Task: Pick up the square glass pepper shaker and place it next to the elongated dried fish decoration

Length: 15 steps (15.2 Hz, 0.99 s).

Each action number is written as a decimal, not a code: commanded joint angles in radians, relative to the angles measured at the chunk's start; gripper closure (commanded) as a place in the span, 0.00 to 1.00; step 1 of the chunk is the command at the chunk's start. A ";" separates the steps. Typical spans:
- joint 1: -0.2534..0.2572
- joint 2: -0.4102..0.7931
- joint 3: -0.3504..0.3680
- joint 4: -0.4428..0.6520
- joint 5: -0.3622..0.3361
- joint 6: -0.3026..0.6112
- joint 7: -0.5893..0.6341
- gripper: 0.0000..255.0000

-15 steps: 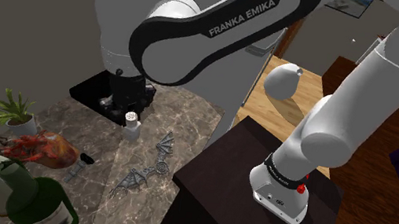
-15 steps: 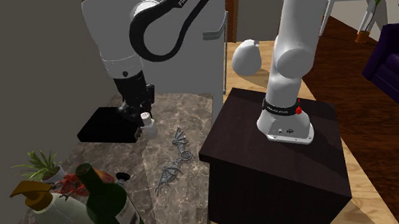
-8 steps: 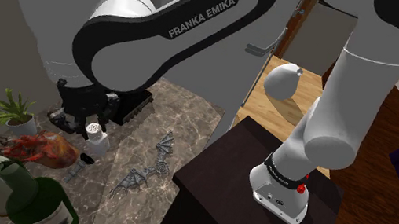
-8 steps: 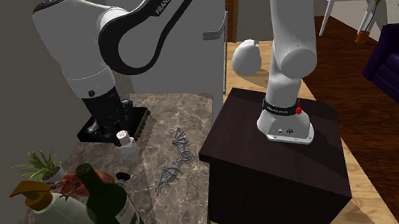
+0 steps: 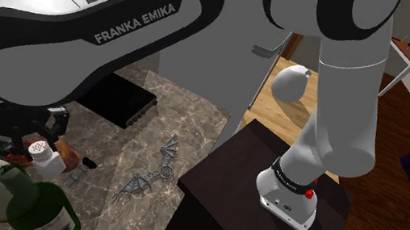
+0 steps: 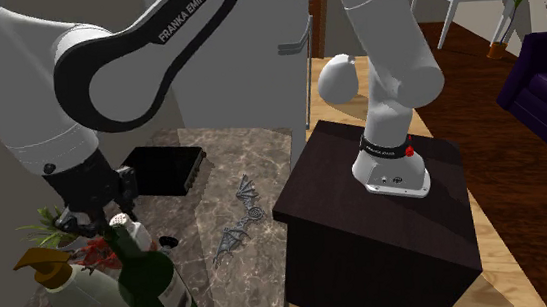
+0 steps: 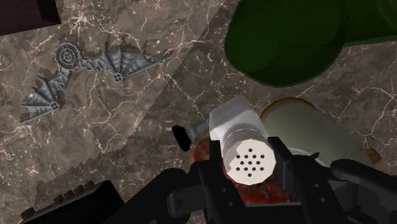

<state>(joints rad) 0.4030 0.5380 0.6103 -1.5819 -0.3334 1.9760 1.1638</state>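
My gripper [image 7: 249,170] is shut on the pepper shaker [image 7: 243,143], a pale square body with a round perforated cap. In the shoulder view the shaker [image 5: 40,153] hangs under the hand, just above a red item and beside the bottles. The second exterior view has the shaker [image 6: 123,226] in the gripper [image 6: 106,217] close to the green bottle's neck. The grey bat-winged ornament lies flat on the marble counter, well apart from the shaker toward the stand.
A green bottle [image 6: 158,287] [image 7: 286,38] and a pale soap dispenser [image 6: 67,292] [image 7: 312,135] stand right beside the hand. Below it lie a red item [image 7: 205,153] and a small black piece [image 5: 84,167]. A black tray [image 5: 120,99] sits at the back; the dark stand [image 5: 265,199] borders the counter.
The arm has swung along the counter from beside the black tray to the near end by the bottles, carrying the shaker away from the grey winged ornament.
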 commanded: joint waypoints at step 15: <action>0.074 0.164 -0.050 0.068 -0.076 0.082 0.049 1.00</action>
<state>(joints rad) 0.4777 0.6972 0.5629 -1.5057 -0.4063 2.0451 1.2113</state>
